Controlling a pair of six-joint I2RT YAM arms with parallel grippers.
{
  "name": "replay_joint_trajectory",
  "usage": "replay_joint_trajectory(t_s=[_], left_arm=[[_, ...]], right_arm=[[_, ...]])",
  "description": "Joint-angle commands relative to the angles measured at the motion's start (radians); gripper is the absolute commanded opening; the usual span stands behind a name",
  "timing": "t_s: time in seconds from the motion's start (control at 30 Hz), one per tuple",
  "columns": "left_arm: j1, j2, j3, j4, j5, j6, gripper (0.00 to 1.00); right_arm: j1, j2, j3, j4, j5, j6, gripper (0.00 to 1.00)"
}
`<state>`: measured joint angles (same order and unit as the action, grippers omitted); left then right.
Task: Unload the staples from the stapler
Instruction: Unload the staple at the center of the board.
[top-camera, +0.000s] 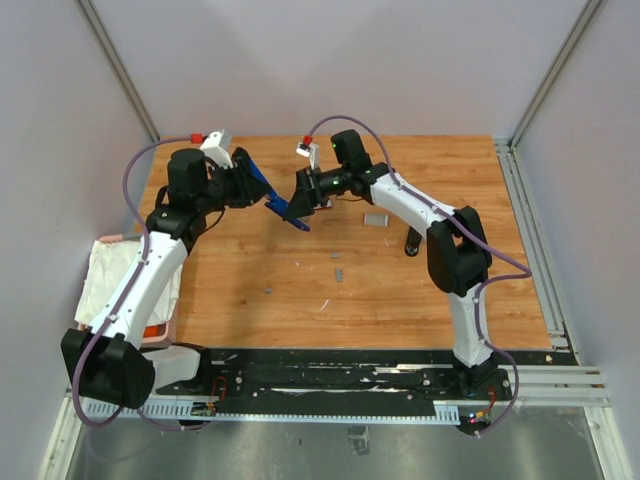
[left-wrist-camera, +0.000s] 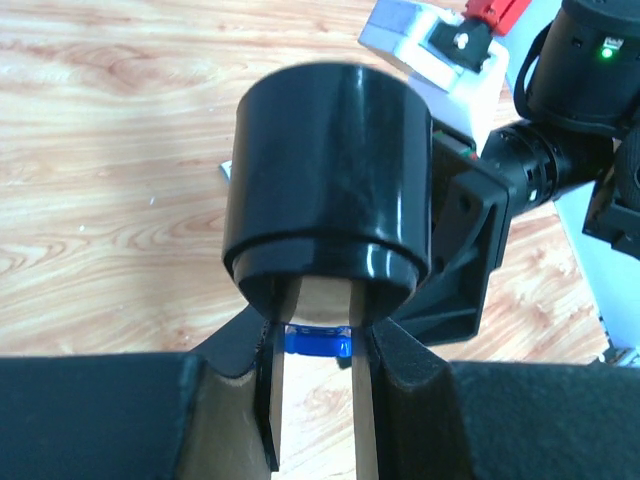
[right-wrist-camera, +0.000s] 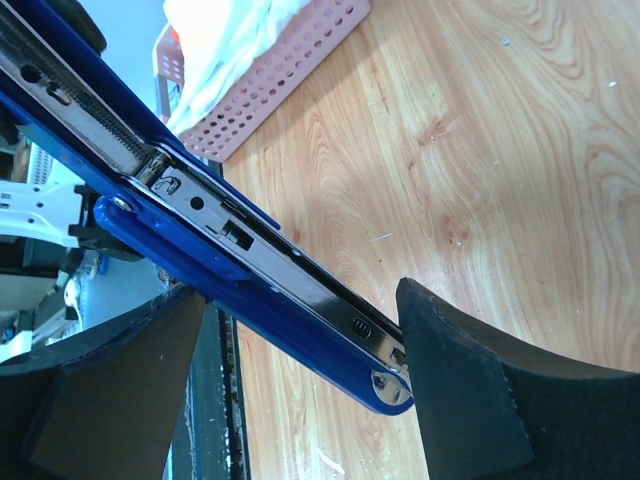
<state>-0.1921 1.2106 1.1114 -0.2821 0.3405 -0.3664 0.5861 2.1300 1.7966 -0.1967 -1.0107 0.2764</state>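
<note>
The blue stapler (top-camera: 278, 198) is held above the table, swung open, with its chrome magazine (right-wrist-camera: 250, 240) bare. My left gripper (top-camera: 240, 186) is shut on its rear end; a blue part (left-wrist-camera: 318, 341) shows between the fingers. My right gripper (top-camera: 300, 207) stands open around the stapler's front end, and the tip (right-wrist-camera: 392, 385) touches the right finger (right-wrist-camera: 460, 380) only. The left finger (right-wrist-camera: 120, 390) is well apart from it. Small grey bars of staples (top-camera: 337, 256) (top-camera: 268, 291) lie loose on the wood below. I cannot tell whether staples sit in the magazine.
A pink basket with white cloth (top-camera: 118, 280) sits at the table's left edge. A grey block (top-camera: 375, 219) and a black object (top-camera: 411, 242) lie right of centre. The stapler's black end fills the middle of the left wrist view.
</note>
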Motion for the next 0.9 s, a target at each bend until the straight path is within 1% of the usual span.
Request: replay_joint_trajectory(t_s=[0.0, 0.1, 0.2, 0.27, 0.33, 0.4, 0.5, 0.6, 0.73, 0.87], left_arm=[[0.005, -0.032, -0.034, -0.060, 0.095, 0.088, 0.00], [0.005, -0.023, -0.029, -0.050, 0.175, 0.096, 0.00], [0.005, -0.012, -0.026, -0.058, 0.221, 0.098, 0.00], [0.005, 0.003, -0.028, -0.072, 0.251, 0.102, 0.00], [0.005, 0.014, -0.036, -0.084, 0.272, 0.104, 0.00], [0.004, 0.014, -0.045, -0.080, 0.284, 0.112, 0.00], [0.003, 0.008, -0.042, -0.078, 0.284, 0.145, 0.00], [0.003, -0.015, -0.042, -0.065, 0.244, 0.205, 0.00], [0.005, -0.077, -0.105, 0.056, 0.136, 0.254, 0.00], [0.004, -0.074, -0.174, 0.166, 0.099, 0.315, 0.00]], right_arm=[[-0.119, -0.082, -0.022, 0.103, 0.064, 0.152, 0.78], [-0.146, -0.104, -0.040, 0.087, 0.149, 0.157, 0.78], [-0.167, -0.115, -0.045, 0.092, 0.180, 0.160, 0.78], [-0.176, -0.112, -0.042, 0.127, 0.142, 0.190, 0.78], [-0.184, -0.106, -0.060, 0.235, 0.049, 0.290, 0.78], [-0.185, -0.103, -0.074, 0.323, 0.017, 0.373, 0.78], [-0.180, -0.111, -0.087, 0.239, 0.063, 0.350, 0.79], [-0.180, -0.120, -0.158, 0.230, 0.070, 0.350, 0.79], [-0.178, -0.143, -0.249, 0.267, 0.068, 0.337, 0.79], [-0.178, -0.144, -0.236, 0.240, 0.074, 0.295, 0.79]])
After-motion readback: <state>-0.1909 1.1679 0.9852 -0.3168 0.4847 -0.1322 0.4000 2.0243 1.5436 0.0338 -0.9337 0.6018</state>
